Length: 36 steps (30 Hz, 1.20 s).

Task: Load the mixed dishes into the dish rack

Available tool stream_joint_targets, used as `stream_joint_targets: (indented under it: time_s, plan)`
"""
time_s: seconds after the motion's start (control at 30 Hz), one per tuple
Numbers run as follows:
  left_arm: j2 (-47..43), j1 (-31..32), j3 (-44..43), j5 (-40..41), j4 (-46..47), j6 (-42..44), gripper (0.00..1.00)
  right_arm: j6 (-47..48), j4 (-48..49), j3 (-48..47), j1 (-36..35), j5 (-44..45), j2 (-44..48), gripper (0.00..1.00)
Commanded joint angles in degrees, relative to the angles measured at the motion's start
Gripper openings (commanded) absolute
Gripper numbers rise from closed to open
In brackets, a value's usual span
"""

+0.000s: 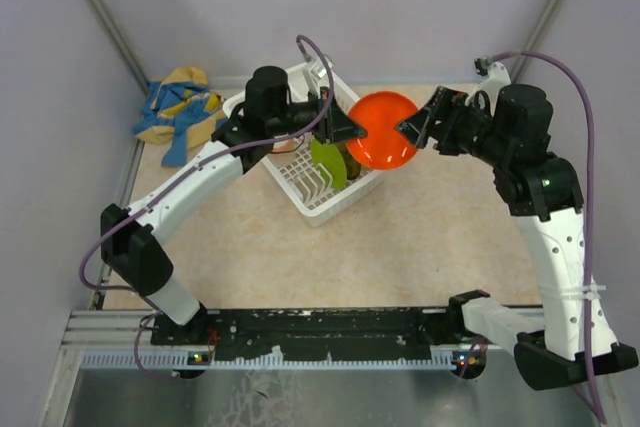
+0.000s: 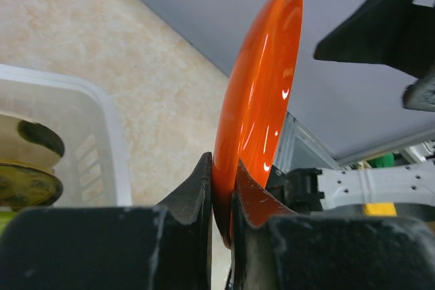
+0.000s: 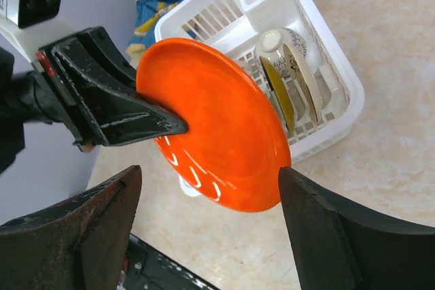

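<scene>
Tabletop [image 1: 420, 247] beige and mottled, walls [image 1: 400, 7] grey; left gripper [image 2: 222, 162] tight on orange plate [image 1: 383, 132], right gripper [image 3: 209, 173] apart.

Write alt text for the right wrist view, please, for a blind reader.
An orange plate, clamped at its rim by the left jaws, hangs between the open right jaws. Behind it a white rack holds upright dishes.
</scene>
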<state>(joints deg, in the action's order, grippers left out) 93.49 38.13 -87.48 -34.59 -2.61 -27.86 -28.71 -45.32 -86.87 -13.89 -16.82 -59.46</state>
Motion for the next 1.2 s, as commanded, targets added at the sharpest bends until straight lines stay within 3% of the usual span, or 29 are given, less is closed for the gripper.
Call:
stream_joint_targets:
  time_s: [0.0,0.37,0.73,0.8,0.87,0.9,0.97,1.03,1.1,1.17]
  plan:
    - [-2.43,-0.74,-2.50,-9.41,-4.04,-3.36,0.00,8.21,2.96,-1.00,0.54,-5.92,-0.06,0.80]
    - [-5.26,-3.51,-1.99,-15.69,-7.06,-3.61,0.00,9.30,2.21,-0.40,0.72,-10.38,-1.56,0.73]
    - [-5.23,-3.76,-1.71,-18.29,-5.32,-6.05,0.00,5.69,6.04,5.72,0.68,-18.23,-0.35,0.35]
    - [-5.21,-3.76,-1.28,-18.10,-5.80,-5.64,0.00,4.78,7.28,6.51,0.67,-19.53,-0.24,0.26]
    - [-5.39,-3.89,-0.80,-17.39,-6.59,-5.11,0.01,4.20,7.81,6.80,0.62,-20.01,-0.45,0.09]
    - [-5.80,-3.98,-0.53,-16.57,-7.26,-4.53,0.06,4.16,7.75,6.53,0.63,-19.92,-0.71,0.00]
    - [-7.00,-4.79,0.78,-14.46,-8.35,-3.66,0.31,4.61,6.94,5.54,0.50,-19.28,-1.42,0.00]
    - [-8.92,-6.53,2.88,-11.32,-9.07,-2.95,0.35,6.26,4.81,2.80,-0.72,-16.19,-2.79,0.00]
    - [-10.79,-9.18,5.29,-8.90,-10.24,-2.41,0.47,8.74,1.89,-0.45,-3.43,-11.19,-4.87,0.00]
    - [-12.82,-12.81,6.77,-5.88,-12.68,-1.69,0.53,10.33,-0.06,-2.79,-6.32,-7.26,-6.99,0.00]
